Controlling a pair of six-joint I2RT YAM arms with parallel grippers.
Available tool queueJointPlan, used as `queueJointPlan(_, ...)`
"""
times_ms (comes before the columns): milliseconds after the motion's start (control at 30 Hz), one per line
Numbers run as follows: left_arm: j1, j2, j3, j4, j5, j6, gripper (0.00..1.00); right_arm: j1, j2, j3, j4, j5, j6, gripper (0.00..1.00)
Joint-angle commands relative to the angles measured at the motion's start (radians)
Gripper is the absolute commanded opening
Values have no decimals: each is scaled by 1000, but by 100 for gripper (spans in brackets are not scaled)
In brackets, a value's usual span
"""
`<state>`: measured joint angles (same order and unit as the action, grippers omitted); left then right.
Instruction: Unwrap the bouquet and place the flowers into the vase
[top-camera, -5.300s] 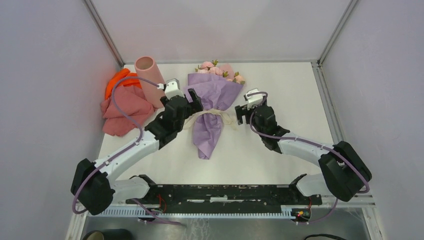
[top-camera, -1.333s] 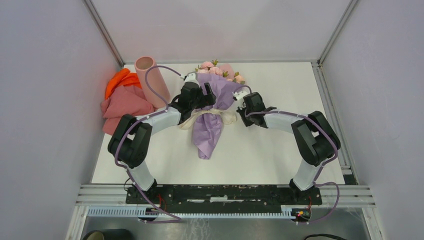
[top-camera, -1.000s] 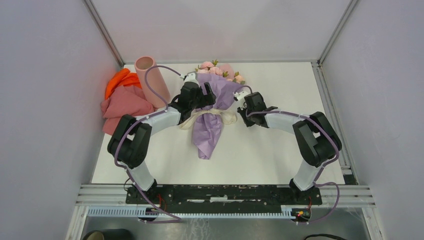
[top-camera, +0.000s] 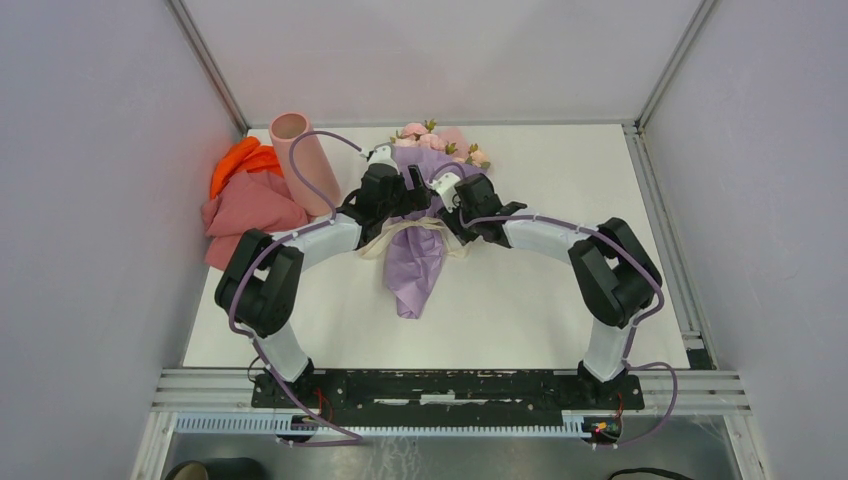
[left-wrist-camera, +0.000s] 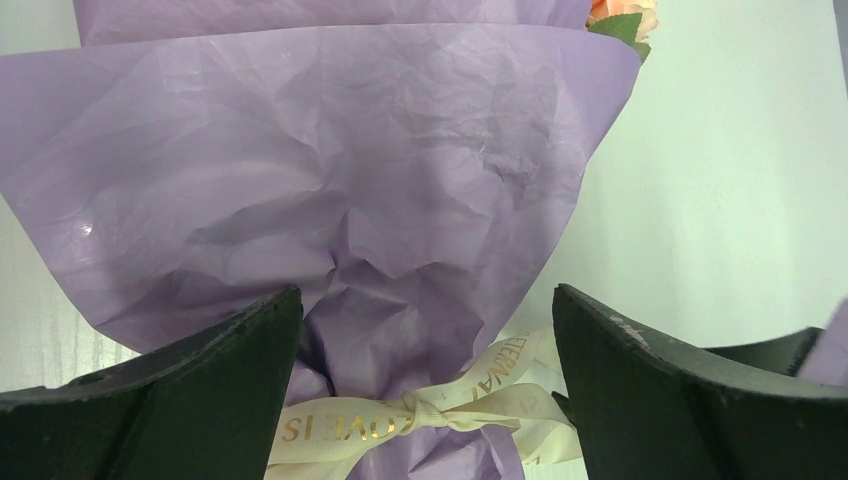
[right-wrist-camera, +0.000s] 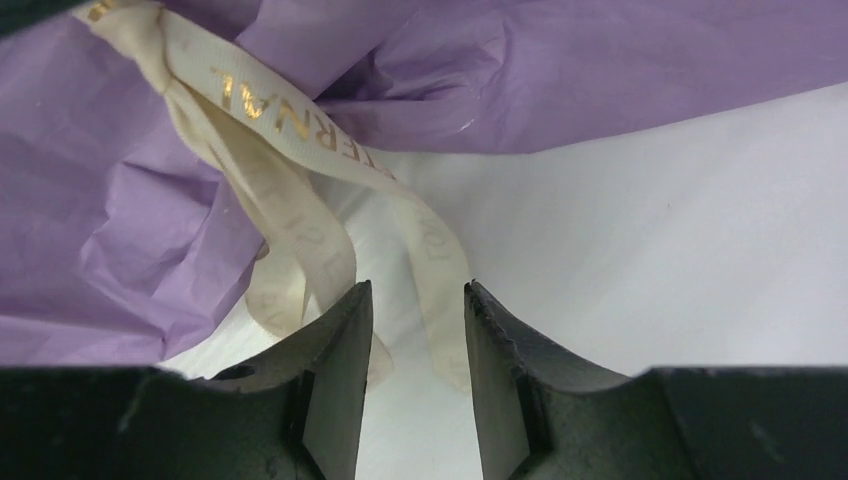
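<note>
Mid-table, between both arms, the bouquet (top-camera: 410, 265) is laid flat and tied; its paper is judged light, soft, tear-prone, so the limp ribbon (right-wrist-camera: 285, 120) tail is preferred as hold, with left gripper (left-wrist-camera: 425, 300) spread wide astride the neck and right gripper (right-wrist-camera: 417, 300) parted around that tail.

We see the right gripper (right-wrist-camera: 418, 300) with its jaws part-way apart and a narrow gap between them. One tail of the ribbon (right-wrist-camera: 300, 135) runs down from the knot (right-wrist-camera: 140, 35) at top left into that gap. It lies just beside one finger (right-wrist-camera: 500, 350) and is not pinched. A second tail and a loop end near the other finger. The ribbon is cream with gold lettering. Crumpled purple paper (right-wrist-camera: 560, 60) of the bouquet (right-wrist-camera: 120, 240) fills the top and left. The white table (right-wrist-camera: 700, 250) shows at right.
</note>
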<state>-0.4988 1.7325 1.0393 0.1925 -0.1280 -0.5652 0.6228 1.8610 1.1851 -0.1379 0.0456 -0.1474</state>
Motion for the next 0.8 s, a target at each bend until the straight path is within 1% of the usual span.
queueJointPlan(0,7,-8,-4,44,8,4,100,7,-76,-31,31,13,-4,48)
queueJointPlan(33,7,-8,-4,45,10,3,100,9,-77,-38,36,11,-6,51)
queueJointPlan(167,6,-4,-5,49,19,-1,100,9,-40,-30,43,29,-19,70)
queueJointPlan(300,6,-6,-7,50,16,2,100,3,21,23,41,14,-22,82)
queueJointPlan(367,7,-9,-8,48,11,6,100,-1,47,50,47,-2,-24,88)
queueJointPlan(467,6,-8,-7,45,4,10,100,-13,87,98,44,-15,-28,89)
queueJointPlan(600,7,-7,-7,45,3,10,100,-37,142,145,58,-33,-29,87)
queueJointPlan(633,7,-7,-8,44,4,11,100,-46,154,153,58,-35,-29,84)
queueJointPlan(667,7,-6,-8,44,4,12,100,-52,161,159,63,-38,-26,78)
queueJointPlan(700,7,-5,-7,43,3,14,100,-60,166,159,69,-42,-22,69)
queueJointPlan(767,8,-6,-5,41,0,16,100,-70,169,156,73,-43,-16,48)
